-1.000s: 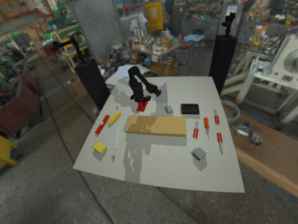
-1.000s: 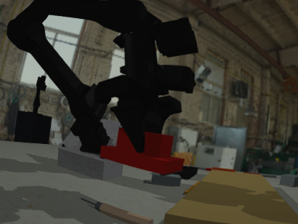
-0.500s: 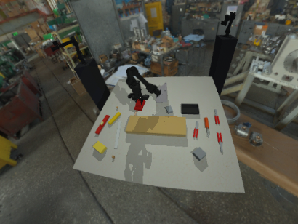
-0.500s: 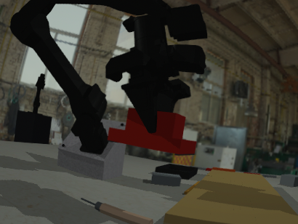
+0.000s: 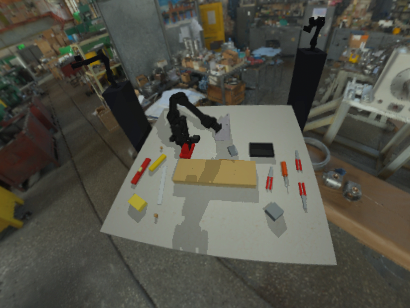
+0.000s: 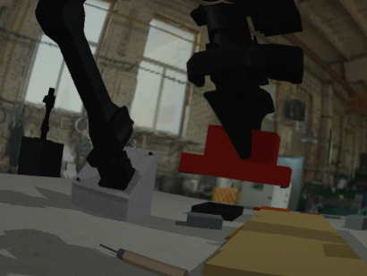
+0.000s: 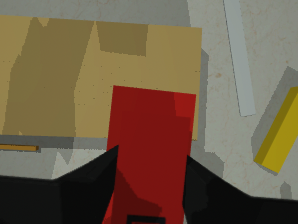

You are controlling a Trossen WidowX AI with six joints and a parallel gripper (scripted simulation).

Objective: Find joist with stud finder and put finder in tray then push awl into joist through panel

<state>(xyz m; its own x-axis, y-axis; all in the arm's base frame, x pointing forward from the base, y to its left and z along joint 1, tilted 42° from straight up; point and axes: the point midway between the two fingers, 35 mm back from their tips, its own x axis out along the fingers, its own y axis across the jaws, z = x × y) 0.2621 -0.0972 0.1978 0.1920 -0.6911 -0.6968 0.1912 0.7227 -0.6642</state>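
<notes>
My gripper [image 5: 188,145] [image 6: 246,154] [image 7: 149,151] is shut on the red stud finder [image 5: 186,151] [image 6: 219,143] [image 7: 150,135]. The stud finder hangs level in the air; in the wrist view it overlaps one end of the panel. The tan floor panel [image 5: 240,173] [image 6: 277,251] [image 7: 165,65] lies on the table with small dark dots on its top. The awl [image 6: 152,264], with a light wooden handle and thin metal tip, lies beside the panel in the exterior view. The black tray [image 5: 261,150] [image 6: 215,211] stands behind the panel and holds nothing that I can see. The joist is hidden.
A small grey block [image 5: 232,150] [image 6: 204,220] lies near the tray. A yellow bar [image 5: 158,162] [image 7: 280,137], red bar [image 5: 141,171], pale strip [image 5: 162,185] [image 7: 240,65] and yellow block [image 5: 137,202] are left. An orange screwdriver [image 5: 284,170], pliers [image 5: 269,179] and grey block [image 5: 274,211] are right.
</notes>
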